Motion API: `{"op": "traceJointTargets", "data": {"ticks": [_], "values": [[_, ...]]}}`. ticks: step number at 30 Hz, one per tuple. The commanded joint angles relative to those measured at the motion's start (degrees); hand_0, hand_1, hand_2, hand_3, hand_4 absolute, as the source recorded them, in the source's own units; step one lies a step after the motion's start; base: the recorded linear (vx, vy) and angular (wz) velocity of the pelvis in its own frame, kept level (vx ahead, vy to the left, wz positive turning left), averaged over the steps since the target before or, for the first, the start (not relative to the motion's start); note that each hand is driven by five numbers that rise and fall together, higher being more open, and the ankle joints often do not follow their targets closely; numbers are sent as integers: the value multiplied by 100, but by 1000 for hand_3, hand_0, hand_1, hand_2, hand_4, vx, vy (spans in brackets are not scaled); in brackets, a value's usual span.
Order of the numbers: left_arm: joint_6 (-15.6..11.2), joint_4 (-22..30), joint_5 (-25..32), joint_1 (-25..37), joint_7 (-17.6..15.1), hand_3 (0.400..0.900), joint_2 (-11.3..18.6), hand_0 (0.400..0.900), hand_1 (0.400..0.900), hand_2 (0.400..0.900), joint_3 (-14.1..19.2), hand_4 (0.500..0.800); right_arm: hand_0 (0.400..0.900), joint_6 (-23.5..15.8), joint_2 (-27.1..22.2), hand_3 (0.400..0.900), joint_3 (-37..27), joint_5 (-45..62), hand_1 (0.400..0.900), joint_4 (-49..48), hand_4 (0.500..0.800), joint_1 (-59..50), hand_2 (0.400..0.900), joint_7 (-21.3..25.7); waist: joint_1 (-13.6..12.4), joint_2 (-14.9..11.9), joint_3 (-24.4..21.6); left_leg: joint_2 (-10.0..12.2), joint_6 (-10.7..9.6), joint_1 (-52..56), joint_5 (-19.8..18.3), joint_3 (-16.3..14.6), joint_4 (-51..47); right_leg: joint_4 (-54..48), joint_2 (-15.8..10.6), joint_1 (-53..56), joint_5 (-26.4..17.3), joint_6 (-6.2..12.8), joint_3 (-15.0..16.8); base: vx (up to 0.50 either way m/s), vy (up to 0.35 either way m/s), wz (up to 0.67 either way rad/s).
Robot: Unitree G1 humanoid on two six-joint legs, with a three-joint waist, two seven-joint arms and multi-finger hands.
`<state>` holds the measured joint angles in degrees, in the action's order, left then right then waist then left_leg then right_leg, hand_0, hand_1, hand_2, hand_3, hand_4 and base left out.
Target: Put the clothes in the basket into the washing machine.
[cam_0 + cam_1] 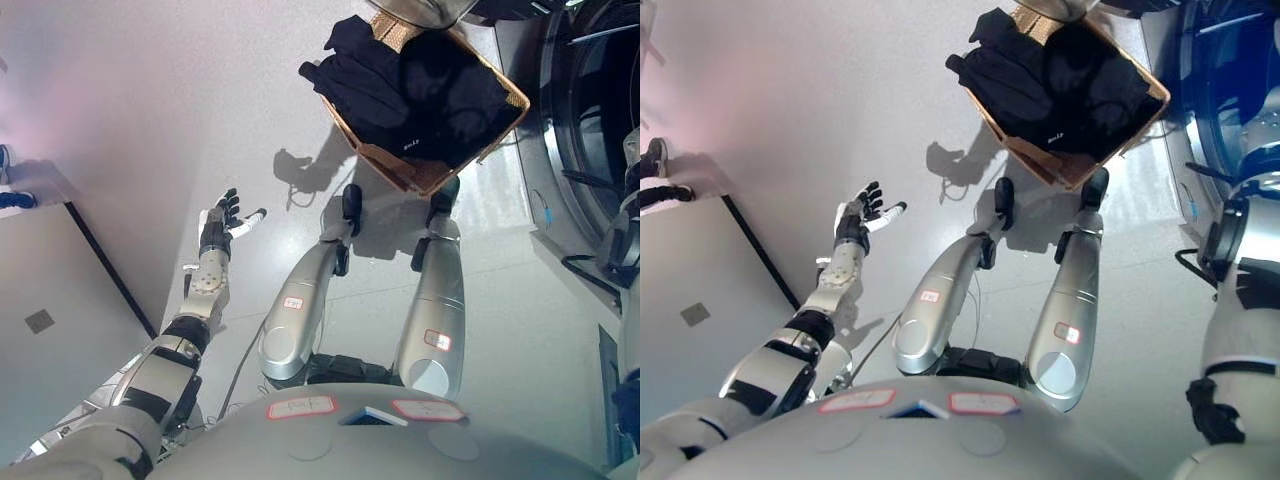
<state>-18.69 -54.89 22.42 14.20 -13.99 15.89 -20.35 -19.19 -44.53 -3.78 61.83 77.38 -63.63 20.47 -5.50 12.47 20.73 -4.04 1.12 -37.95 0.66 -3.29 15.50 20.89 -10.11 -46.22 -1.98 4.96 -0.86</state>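
A woven tan basket (pixel 425 180) stands on the floor just ahead of me, tilted in the view. It is filled with black clothes (pixel 420 90), and some of them hang over its left rim. The washing machine (pixel 590 120) stands at the right edge with its dark round opening facing the basket. My left hand (pixel 222 222) is held out to the left above the floor, away from the basket, with its fingers spread and empty; it also shows in the right eye view (pixel 862 215). My right arm (pixel 1240 300) runs up the right edge, and its hand is out of sight.
A dark strip (pixel 105 265) on the floor borders a grey panel at the left. A dark shoe (pixel 655 160) shows at the far left edge. A grey object (pixel 420 10) stands behind the basket at the top.
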Motion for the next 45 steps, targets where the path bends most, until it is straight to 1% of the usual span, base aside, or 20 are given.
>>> {"op": "traceJointTargets", "data": {"ticks": [1, 6, 10, 12, 13, 14, 15, 16, 17, 18, 19, 20, 21, 22, 25, 33, 36, 40, 42, 45], "values": [[-72, -285, -26, -257, -124, 900, 203, 900, 900, 900, 157, 800, 400, -585, -720, 400, 259, -40, 400, -279, 500, -171, 400, 19, 28, 1, -596, 192, -503, -321, 373, 382, -338, -108, 207, 114, 178, 45, -198, 15, -9, 13], [-92, -218, -59, -352, -143, 900, 203, 900, 900, 900, 163, 800, 400, -617, -1029, 400, 287, -264, 400, -254, 500, -282, 400, 253, 8, 27, -648, 177, -523, -302, 434, 418, -460, -164, 202, 124, 171, 24, -222, 11, -5, 4], [-127, -119, -99, -503, -190, 900, 233, 900, 900, 900, 256, 800, 400, -650, -1295, 400, 456, -679, 400, -444, 500, -357, 400, 483, -9, 44, -670, 187, -530, -323, 473, 428, -515, -183, 209, 85, 157, 13, -210, 0, 0, 0], [-130, -97, -120, -557, -207, 900, 264, 900, 900, 900, 255, 800, 400, -535, -1401, 400, 635, -1051, 400, -402, 500, -377, 400, 585, -22, 24, -685, 185, -536, -326, 484, 443, -518, -179, 211, 82, 148, 8, -210, 0, 0, 0], [-133, -59, -143, -578, -208, 900, 305, 900, 900, 900, 254, 800, 400, -300, -1484, 400, 905, -1555, 400, -265, 500, -422, 400, 596, -34, -7, -687, 187, -540, -329, 496, 439, -520, -193, 211, 87, 134, 6, -214, 0, 0, 0], [-131, -53, -145, -580, -210, 900, 284, 900, 900, 900, 267, 800, 400, -289, -1486, 400, 961, -1569, 400, -245, 500, -487, 400, 608, -23, 11, -681, 188, -539, -329, 496, 436, -522, -195, 213, 85, 133, 6, -211, -23, -20, -8], [-129, -42, -176, -614, -225, 900, 370, 900, 900, 900, 281, 800, 900, 158, -1596, 900, 1687, -2679, 900, -2, 800, -647, 900, 706, -60, -79, -661, 200, -537, -340, 515, 418, -505, -183, 233, 81, 99, -5, -204, -38, -24, -11], [-111, -73, -198, -593, -218, 900, 430, 900, 900, 900, 337, 800, 900, 573, -1694, 900, 2369, -3668, 900, 229, 800, -878, 900, 670, -53, -133, -643, 210, -536, -351, 536, 401, -498, -191, 250, 72, 63, -16, -201, -56, -47, -11], [-107, -72, -200, -561, -191, 900, 461, 900, 900, 900, 339, 800, 900, 892, -1750, 900, 3028, -4480, 900, 449, 800, -1151, 900, 646, -35, -169, -616, 219, -539, -387, 547, 398, -473, -185, 260, 50, 39, -27, -204, -38, -40, -5], [-110, -56, -177, -583, -178, 900, 464, 900, 900, 900, 336, 800, 900, 1189, -1777, 900, 3520, -5188, 900, 636, 800, -1462, 900, 1073, -19, -184, -615, 214, -536, -413, 553, 408, -448, -184, 271, 39, 23, -37, -212, -20, -32, 0], [-110, -56, -178, -581, -178, 900, 443, 900, 900, 900, 351, 800, 900, 1190, -1769, 900, 3574, -5186, 900, 655, 800, -1520, 900, 1070, -2, -163, -605, 214, -536, -415, 552, 411, -445, -181, 270, 40, 24, -37, -215, 0, 0, 0], [-64, 75, -178, -637, -164, 900, 470, 900, 900, 900, 432, 800, 900, 1607, -1615, 900, 4271, -6377, 900, 567, 800, -1770, 900, 916, 53, -209, -601, 207, -528, -473, 568, 415, -425, -197, 300, 9, -7, -50, -224, -12, 2, -4], [-58, 70, -127, -646, -161, 900, 415, 900, 900, 900, 441, 800, 900, 1681, -1565, 900, 4263, -6488, 900, 606, 800, -1760, 900, 1042, 65, -214, -598, 198, -528, -492, 567, 424, -413, -191, 306, -6, -12, -53, -229, -12, 6, -5], [-37, 53, -90, -652, -157, 900, 383, 900, 900, 900, 448, 800, 900, 1764, -1501, 900, 4387, -6769, 900, 647, 800, -1696, 900, 1043, 67, -220, -600, 190, -528, -507, 575, 436, -406, -190, 314, -12, -20, -56, -221, 0, 0, 0], [-20, 29, -55, -630, -127, 900, 370, 900, 900, 900, 443, 800, 900, 1827, -1365, 900, 4457, -6902, 900, 820, 800, -1732, 900, 951, 68, -223, -589, 188, -532, -541, 588, 445, -406, -187, 315, -28, -27, -58, -238, 0, 0, 0], [-11, -109, -33, -580, -202, 900, 382, 900, 900, 900, 498, 800, 900, 1734, -1181, 900, 4320, -6734, 900, 755, 800, -1730, 900, 973, 94, -278, -519, 182, -519, -596, 575, 445, -322, -161, 330, -64, -51, -84, -243, -9, 3, -2], [-5, -263, -17, -513, -204, 900, 378, 900, 900, 900, 508, 800, 900, 1649, -1054, 900, 4244, -6569, 900, 682, 800, -1699, 900, 901, 105, -333, -484, 196, -508, -612, 559, 437, -293, -168, 348, -60, -62, -86, -229, -21, 4, -4], [-14, -286, 37, -465, -190, 900, 378, 900, 900, 900, 497, 800, 900, 1469, -929, 900, 4086, -6191, 900, 577, 800, -1598, 900, 733, 119, -379, -431, 215, -502, -645, 535, 427, -215, -147, 344, -68, -73, -89, -229, -8, -2, 0], [-25, -257, 90, -453, -160, 900, 369, 900, 900, 900, 513, 800, 900, 1199, -762, 900, 3718, -5605, 900, 292, 800, -1199, 900, 517, 131, -435, -360, 216, -494, -666, 521, 448, -146, -134, 356, -52, -78, -87, -237, 0, 0, 0], [-33, -223, 69, -455, -103, 900, 434, 900, 900, 900, 516, 800, 900, 1063, -655, 900, 3482, -5351, 900, 111, 800, -798, 900, 395, 129, -481, -321, 224, -487, -686, 500, 467, -72, -102, 350, -36, -60, -94, -260, -13, -30, 4]]}}
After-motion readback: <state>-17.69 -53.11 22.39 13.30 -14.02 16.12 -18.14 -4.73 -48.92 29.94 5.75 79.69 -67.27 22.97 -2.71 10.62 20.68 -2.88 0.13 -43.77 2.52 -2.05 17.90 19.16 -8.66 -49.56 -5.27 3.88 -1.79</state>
